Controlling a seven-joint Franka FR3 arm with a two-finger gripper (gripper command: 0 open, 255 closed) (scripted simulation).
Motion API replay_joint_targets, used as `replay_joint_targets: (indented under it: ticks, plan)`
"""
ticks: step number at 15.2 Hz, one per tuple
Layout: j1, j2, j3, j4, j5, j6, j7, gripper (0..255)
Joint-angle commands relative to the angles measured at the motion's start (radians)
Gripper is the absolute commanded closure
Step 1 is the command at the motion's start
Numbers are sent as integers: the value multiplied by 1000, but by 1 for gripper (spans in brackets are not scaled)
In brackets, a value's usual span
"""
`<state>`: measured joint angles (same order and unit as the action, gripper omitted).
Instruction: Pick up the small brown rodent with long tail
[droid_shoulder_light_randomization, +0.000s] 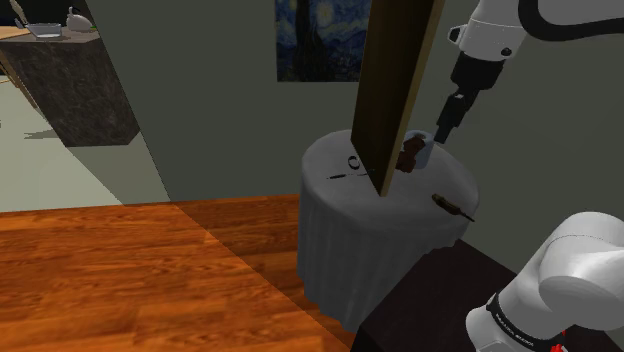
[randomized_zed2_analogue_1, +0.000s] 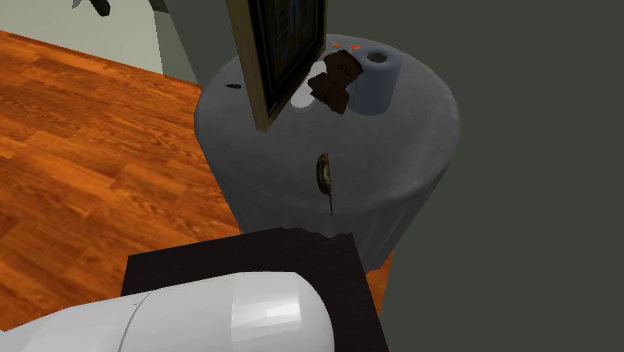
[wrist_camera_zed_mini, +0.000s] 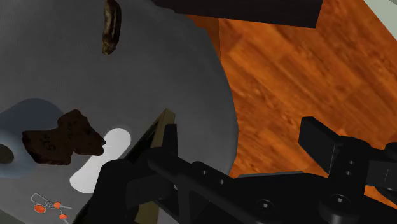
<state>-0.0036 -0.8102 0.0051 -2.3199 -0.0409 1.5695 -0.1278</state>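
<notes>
— What is nearest to us?

— The white robot arm (droid_shoulder_light_randomization: 575, 275) on its dark box stand (droid_shoulder_light_randomization: 430, 310). Just behind the stand is a round table under a grey cloth (droid_shoulder_light_randomization: 340, 250).

— And where is the small brown rodent with the long thin tail (droid_shoulder_light_randomization: 449, 205)?

— It lies flat on the cloth, close to the table edge on the side of the stand, apart from the other things.

— What lies farther on the table?

— A dark brown lumpy figure (droid_shoulder_light_randomization: 408, 156) just beside a pale blue-grey cylinder (droid_shoulder_light_randomization: 427, 143). In the wrist view a flat white piece (wrist_camera_zed_mini: 105, 159) lies next to the figure, and small earrings with orange beads (wrist_camera_zed_mini: 49, 205) lie near the cylinder. A tall framed panel with a tan edge (droid_shoulder_light_randomization: 395, 85) stands tilted over the middle of the table.

— How is the black two-finger gripper (droid_shoulder_light_randomization: 443, 130)?

— It hangs above the cylinder, well apart from the rodent. Its fingers stand apart and clasp nothing.

— And at the back?

— A dark grey-green wall with a blue swirling painting (droid_shoulder_light_randomization: 320, 40). Beside the table is a brown wooden floor (droid_shoulder_light_randomization: 120, 280).
</notes>
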Motion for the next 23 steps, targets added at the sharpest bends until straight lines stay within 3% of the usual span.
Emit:
replay_joint_targets:
  ticks: [1,13,23]
  plan:
    - [0,0,0,0,0,0,0,0]
    - [-101,-20,-200,-316,-92,258,-111,0]
    - [-204,132,-399,-475,-189,533,-221,0]
